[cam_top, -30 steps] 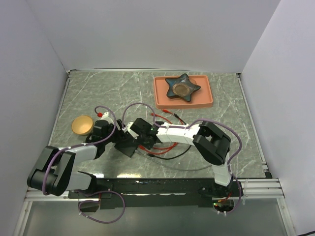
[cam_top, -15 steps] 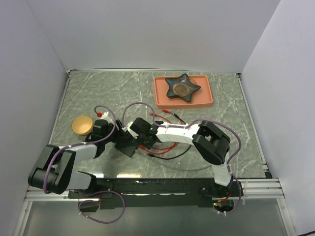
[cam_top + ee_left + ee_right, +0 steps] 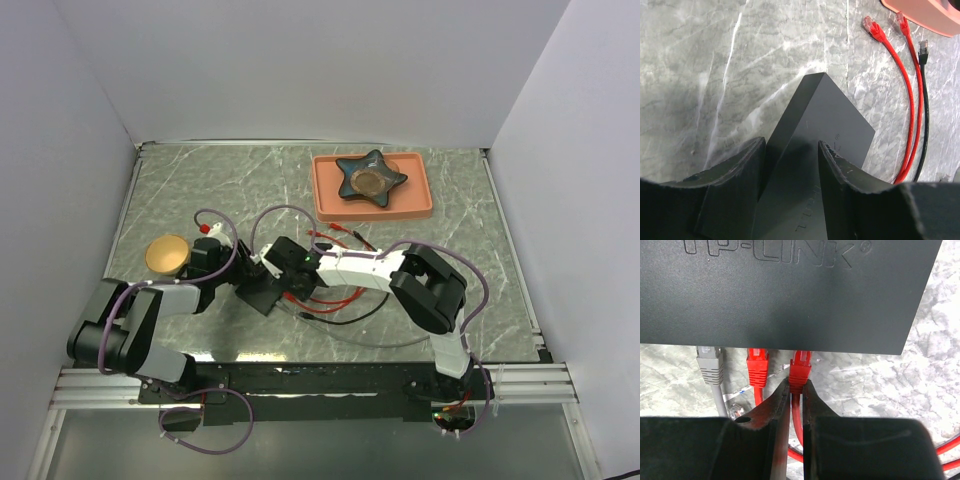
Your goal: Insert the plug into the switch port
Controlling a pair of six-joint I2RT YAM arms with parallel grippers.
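Right pincer (image 3: 796,386) grips red plug (image 3: 801,367); switch (image 3: 790,295) ports hidden.

My right gripper (image 3: 796,386) covers the tail of the red moulded plug (image 3: 801,365); its nose vanishes under the flat matte-black switch box (image 3: 790,290), seated or not, can't tell. The embossed logo (image 3: 775,252) is clipped up top. My left gripper (image 3: 791,145) hides the box's near end.
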